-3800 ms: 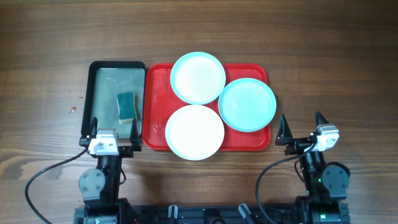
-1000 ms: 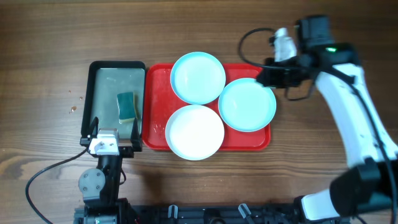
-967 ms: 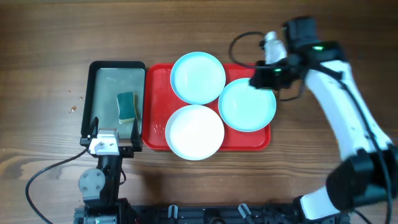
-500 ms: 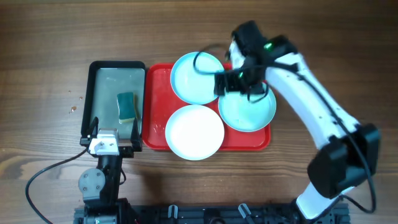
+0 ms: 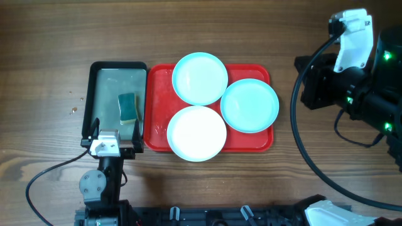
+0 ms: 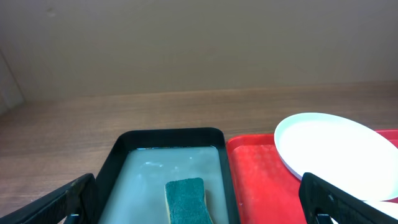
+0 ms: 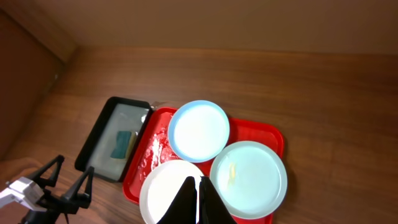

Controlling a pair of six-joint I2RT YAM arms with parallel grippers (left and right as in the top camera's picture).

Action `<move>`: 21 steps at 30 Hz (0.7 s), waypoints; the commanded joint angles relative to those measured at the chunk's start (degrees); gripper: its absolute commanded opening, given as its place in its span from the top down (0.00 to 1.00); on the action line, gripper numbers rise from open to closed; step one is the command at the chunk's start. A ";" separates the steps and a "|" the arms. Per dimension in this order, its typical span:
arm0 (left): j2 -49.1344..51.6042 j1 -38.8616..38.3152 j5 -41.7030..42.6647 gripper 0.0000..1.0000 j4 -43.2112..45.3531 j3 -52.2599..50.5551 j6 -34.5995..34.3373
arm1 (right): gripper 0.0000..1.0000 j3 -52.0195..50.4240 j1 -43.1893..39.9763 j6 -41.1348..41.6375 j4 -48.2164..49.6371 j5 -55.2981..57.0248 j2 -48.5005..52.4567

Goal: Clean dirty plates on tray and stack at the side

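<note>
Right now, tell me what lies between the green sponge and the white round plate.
Overhead view shows the right wall of the black-rimmed rectangular tray, then a bare strip of the red rectangular plastic tray.

red tray (image 5: 157,94), two pale aqua plates (image 5: 200,78) (image 5: 249,105), one white plate (image 5: 196,133), green sponge (image 5: 127,107), black-rimmed tray (image 5: 119,64), brown wood-grain table (image 5: 50,50)

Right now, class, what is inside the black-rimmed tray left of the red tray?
A green sponge lies in the black-rimmed tray, on its pale, wet-looking floor. What is under the sponge is covered.
</note>
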 commanded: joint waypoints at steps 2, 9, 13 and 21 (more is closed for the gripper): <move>-0.24 -0.26 2.05 0.00 2.34 -0.24 0.55 | 0.94 -0.42 0.13 -1.14 -1.25 1.66 0.04; 1.53 -0.26 7.02 0.00 1.01 15.23 -29.29 | 0.92 -0.42 0.13 -1.16 -1.92 4.83 0.13; 14.40 -0.26 8.55 0.00 -18.53 37.70 -30.64 | 0.86 -0.42 0.13 -1.09 -2.25 4.83 0.13; 72.19 -0.24 9.35 0.00 -73.18 103.67 -15.61 | 0.26 -0.48 0.13 1.81 -5.86 4.35 2.45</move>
